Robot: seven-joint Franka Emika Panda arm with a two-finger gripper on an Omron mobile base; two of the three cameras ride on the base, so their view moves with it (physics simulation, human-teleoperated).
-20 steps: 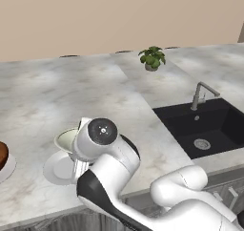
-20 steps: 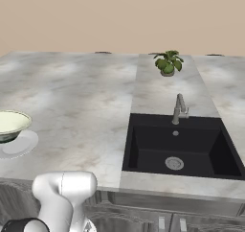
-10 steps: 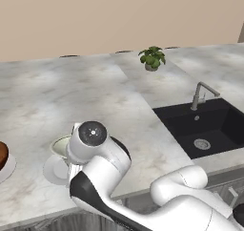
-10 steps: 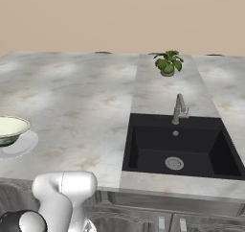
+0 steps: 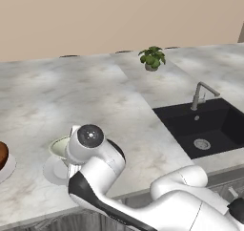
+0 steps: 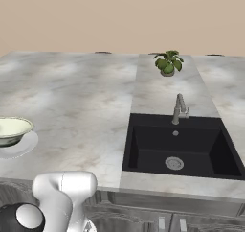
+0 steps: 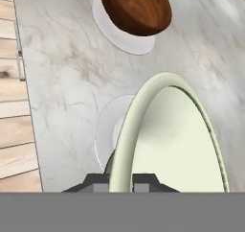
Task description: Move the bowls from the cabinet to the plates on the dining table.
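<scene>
In the hand view the two-finger gripper (image 7: 120,182) at bottom centre pinches the rim of the pale cream-green round bowl (image 7: 172,140), which rises from the fingertips toward the middle right of the frame. Beneath it lies a flat round whitish-grey plate (image 7: 106,130) on the light marble-veined dining table (image 7: 62,63). At the top centre, well apart from the gripper, the glossy reddish-brown wooden bowl (image 7: 136,8) sits on a second whitish plate (image 7: 110,32). In the right base view the cream-green bowl sits at mid-left.
</scene>
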